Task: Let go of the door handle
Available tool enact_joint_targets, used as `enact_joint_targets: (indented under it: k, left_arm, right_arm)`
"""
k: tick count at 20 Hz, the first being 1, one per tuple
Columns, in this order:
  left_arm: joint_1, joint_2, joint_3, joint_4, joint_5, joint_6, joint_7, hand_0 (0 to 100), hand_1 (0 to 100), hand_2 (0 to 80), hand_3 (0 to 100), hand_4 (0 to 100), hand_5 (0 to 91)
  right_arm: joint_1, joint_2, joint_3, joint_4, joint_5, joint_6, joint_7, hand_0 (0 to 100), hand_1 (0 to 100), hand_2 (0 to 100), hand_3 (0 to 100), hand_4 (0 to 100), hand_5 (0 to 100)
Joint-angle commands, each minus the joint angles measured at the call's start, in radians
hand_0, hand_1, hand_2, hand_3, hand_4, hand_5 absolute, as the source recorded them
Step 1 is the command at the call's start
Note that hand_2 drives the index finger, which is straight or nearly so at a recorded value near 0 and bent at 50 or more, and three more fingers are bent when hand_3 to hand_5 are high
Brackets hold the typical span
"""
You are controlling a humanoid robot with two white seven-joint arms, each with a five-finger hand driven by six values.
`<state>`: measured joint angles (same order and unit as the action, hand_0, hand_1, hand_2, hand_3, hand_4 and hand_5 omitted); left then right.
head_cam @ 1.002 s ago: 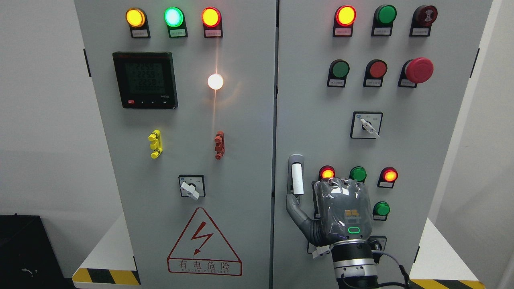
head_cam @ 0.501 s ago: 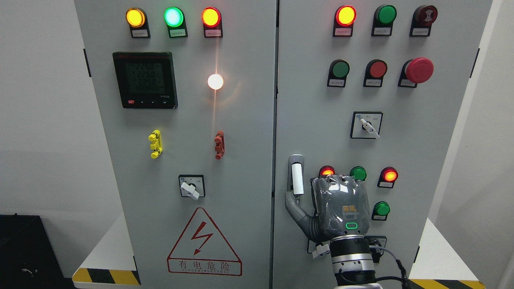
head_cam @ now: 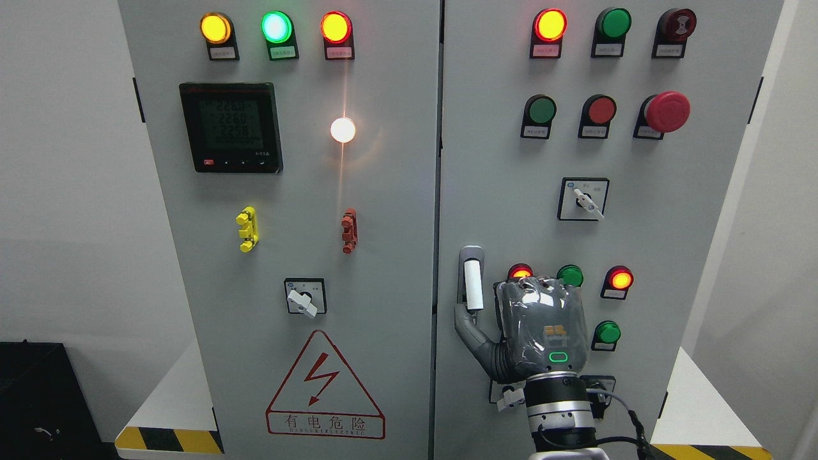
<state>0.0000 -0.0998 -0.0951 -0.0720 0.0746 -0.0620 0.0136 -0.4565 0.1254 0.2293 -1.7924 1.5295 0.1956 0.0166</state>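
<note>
The right hand [head_cam: 540, 332] sits just right of the door handle [head_cam: 471, 281] low on the right cabinet door [head_cam: 498, 160], thumb at the handle's foot, fingers hidden so I cannot tell their curl. Release looks nearly done; next, draw the hand clear. The warning sign [head_cam: 324, 390] reads 有电危险.

support: white platform [head_cam: 172, 390] | edge: yellow-black stripe [head_cam: 167, 441] along the front | load: grey cabinet [head_cam: 396, 204] upright on it, filling the middle, bare margins left and right
</note>
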Motion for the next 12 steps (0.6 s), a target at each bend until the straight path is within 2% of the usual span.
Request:
enact_joint_targets:
  k: [1,12]
  left_arm:
    - [0.017,0.000,0.000,0.000,0.001,-0.001,0.000,12,56,0.0,0,0,0.0]
    - [0.017,0.000,0.000,0.000,-0.001,-0.001,0.000,12,56,0.0,0,0,0.0]
  right_arm:
    - [-0.002,0.000,-0.001,0.008,0.000,0.001,-0.006,37,29,97,100,100,100]
    - [-0.001,0.000,-0.001,0.008,0.000,0.005,-0.007,42,29,96,100,100,100]
